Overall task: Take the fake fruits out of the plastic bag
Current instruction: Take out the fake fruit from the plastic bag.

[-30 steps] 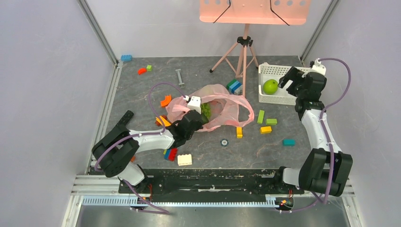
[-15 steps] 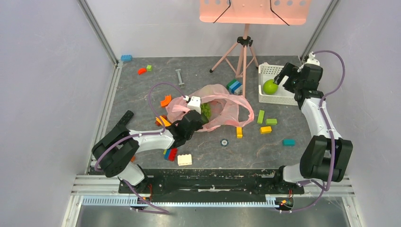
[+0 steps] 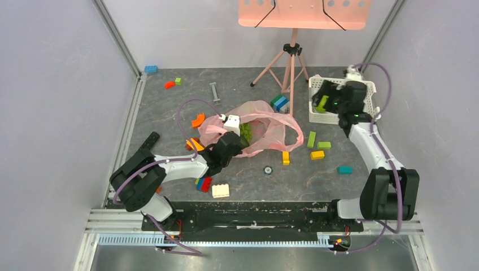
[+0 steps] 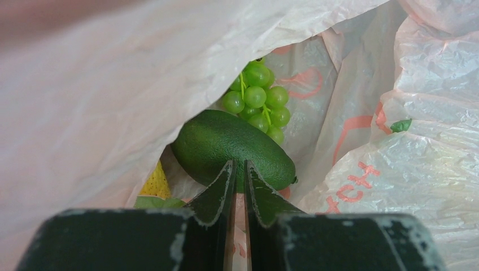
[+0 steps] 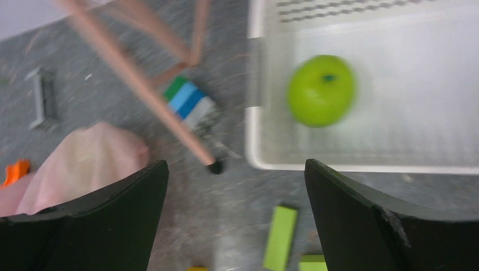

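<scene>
Fingers [image 4: 217, 195] of the left gripper [image 4: 239, 166] are sitting narrow just before a glossy dark-green plastic avocado [image 4: 226, 144]. Probably light, hard and slick, it is needing a pinch across its middle.

Bag mouth open: in the left wrist view, plastic bag [image 4: 101, 73] sags across upper left and crinkles down the right edge, leaving one wide gap at centre. Gap shows avocado [image 4: 226, 144] w/ grapes [image 4: 257, 101] just behind. Left gripper [image 4: 239, 166] is pinched on film at bottom centre, tips against the avocado. Top view: tripod [image 3: 288, 68] legs straddle the lane btwn bag and basket [image 3: 370, 93] at upper right, blocks [image 3: 311, 139] scattered below. Right gripper [image 5: 236, 166] is spread wide, nothing btwn fingers. Open table [image 3: 316, 186] strip lower centre-right.
</scene>
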{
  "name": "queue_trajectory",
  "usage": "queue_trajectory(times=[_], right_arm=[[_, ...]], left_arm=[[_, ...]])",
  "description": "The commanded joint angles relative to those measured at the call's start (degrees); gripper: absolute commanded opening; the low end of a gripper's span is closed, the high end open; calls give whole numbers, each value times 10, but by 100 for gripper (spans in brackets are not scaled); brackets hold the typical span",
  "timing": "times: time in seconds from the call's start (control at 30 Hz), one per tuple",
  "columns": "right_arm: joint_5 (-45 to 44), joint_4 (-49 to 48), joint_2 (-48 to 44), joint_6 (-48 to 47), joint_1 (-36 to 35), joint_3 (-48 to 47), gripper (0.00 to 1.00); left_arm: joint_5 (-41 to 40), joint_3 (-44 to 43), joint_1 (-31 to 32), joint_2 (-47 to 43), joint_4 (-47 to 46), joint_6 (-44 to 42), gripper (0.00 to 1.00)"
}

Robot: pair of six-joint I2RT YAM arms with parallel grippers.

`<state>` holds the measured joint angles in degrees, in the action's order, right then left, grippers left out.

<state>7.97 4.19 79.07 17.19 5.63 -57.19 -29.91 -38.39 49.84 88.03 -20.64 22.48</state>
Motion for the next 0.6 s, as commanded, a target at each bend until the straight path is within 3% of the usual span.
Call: queue_trajectory(times=[0.0,0.23,0.47,0.57], right_arm=[[-102,-11,-77,-34,-129,-7,92],[-114,-111,-175,-21,-293,67,93],[-197,-98,-156,-61,-498,64,97],[-260,-91,-138,-64,-546,65,98]], left_arm=[[-19,-8,-4,-8,-10,10,15],[-17,-9,-4,-6,-10,12,15],[-17,-8,-4,-7,-10,15,15],[-19,-5,-4,-11,-10,18,15]])
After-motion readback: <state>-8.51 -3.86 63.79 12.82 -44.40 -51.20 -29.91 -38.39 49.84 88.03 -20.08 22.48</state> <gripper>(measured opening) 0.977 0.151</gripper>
